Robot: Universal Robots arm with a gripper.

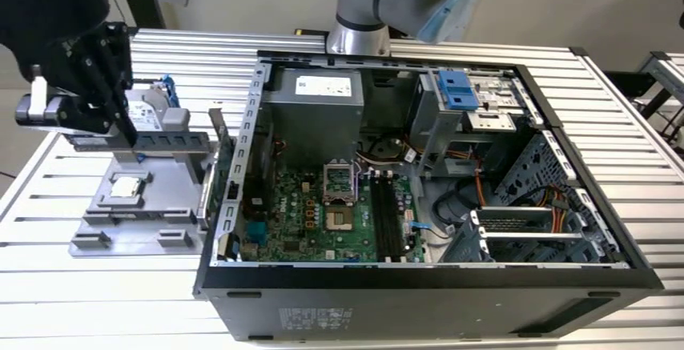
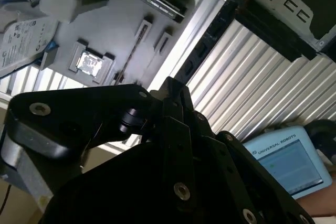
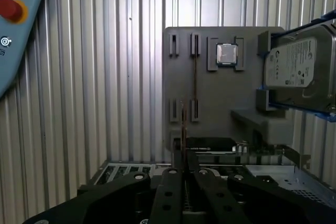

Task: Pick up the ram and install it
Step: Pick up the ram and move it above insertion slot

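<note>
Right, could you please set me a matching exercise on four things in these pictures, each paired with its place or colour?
Things
1. ram
2. hard drive
3. processor chip
4. teach pendant

Place or colour
A. in a square recess of the grey holder tray
B. light blue, with a red button
C. held edge-on in the hand, above the tray
D. at the tray's edge, with blue rails on it

Pairs: 1-C, 2-D, 3-A, 4-B

Black claw (image 3: 184, 171) pointing straight down, fingers pinched on the ram (image 3: 182, 129)
</note>
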